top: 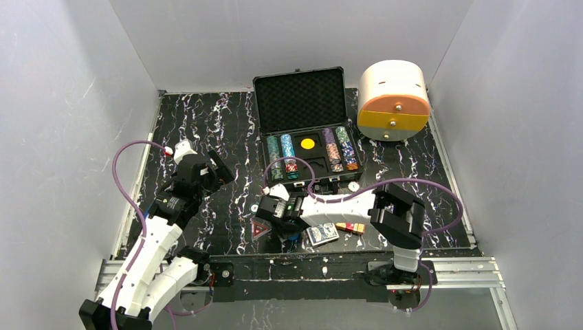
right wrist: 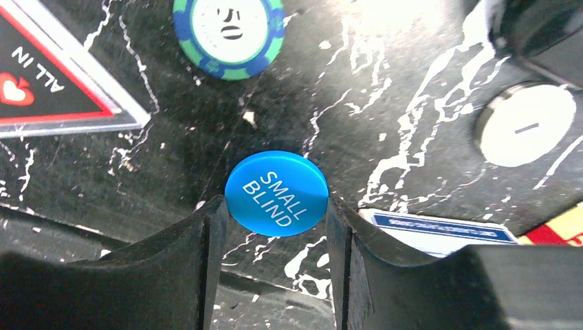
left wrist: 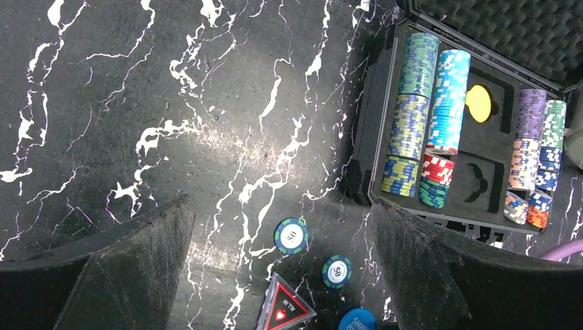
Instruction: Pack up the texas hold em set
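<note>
Fingers (right wrist: 199,261), right gripper (right wrist: 275,203): drawn in on the SMALL BLIND button (right wrist: 276,193), one pad touching each side of its rim; it appears pinched across its width.
Fingers (left wrist: 137,265), left gripper (left wrist: 282,213): spread wide, holding nothing, above the table left of the briefcase (top: 300,102).
Button, location: flat on the table in front of the open briefcase, between the red triangle (right wrist: 41,75) and the blue card deck (top: 322,234); a loose chip (right wrist: 229,31) lies just beyond it.
Button, handling (judged): thin, rigid, smooth plastic, very light. Best held edge to edge across the middle. An off-centre squeeze could flick it out sideways.
Briefcase: lid up, chip rows (left wrist: 412,110) seated in foam
</note>
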`<move>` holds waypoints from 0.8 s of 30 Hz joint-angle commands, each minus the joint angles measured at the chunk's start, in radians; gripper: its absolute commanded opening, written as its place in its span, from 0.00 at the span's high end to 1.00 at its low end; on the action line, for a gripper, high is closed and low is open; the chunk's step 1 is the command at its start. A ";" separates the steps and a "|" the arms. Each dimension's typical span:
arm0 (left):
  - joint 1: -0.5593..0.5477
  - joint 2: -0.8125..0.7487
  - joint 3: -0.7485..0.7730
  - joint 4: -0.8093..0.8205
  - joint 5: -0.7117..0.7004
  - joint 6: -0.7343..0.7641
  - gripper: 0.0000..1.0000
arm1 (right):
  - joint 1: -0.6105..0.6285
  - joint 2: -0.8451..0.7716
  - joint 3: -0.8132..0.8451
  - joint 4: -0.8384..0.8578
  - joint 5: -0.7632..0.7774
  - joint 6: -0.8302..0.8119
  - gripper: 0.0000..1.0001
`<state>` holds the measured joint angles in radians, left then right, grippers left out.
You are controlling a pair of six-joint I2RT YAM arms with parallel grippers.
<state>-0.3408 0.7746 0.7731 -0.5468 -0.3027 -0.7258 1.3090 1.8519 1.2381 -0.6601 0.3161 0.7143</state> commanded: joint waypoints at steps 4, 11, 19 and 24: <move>-0.003 -0.022 0.002 -0.023 -0.009 -0.003 0.02 | -0.061 -0.120 0.054 -0.008 0.180 -0.014 0.43; -0.001 -0.016 0.000 -0.023 0.001 -0.003 0.02 | -0.267 -0.200 0.109 0.065 0.203 -0.132 0.41; -0.002 0.005 -0.008 -0.013 0.047 -0.005 0.02 | -0.462 -0.123 0.186 0.112 0.205 -0.244 0.41; -0.002 0.021 -0.006 -0.007 0.066 -0.004 0.02 | -0.522 -0.039 0.249 0.129 0.158 -0.284 0.40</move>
<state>-0.3408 0.7856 0.7731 -0.5499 -0.2543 -0.7261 0.8181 1.7557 1.4162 -0.5625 0.4953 0.4885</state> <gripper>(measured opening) 0.981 0.603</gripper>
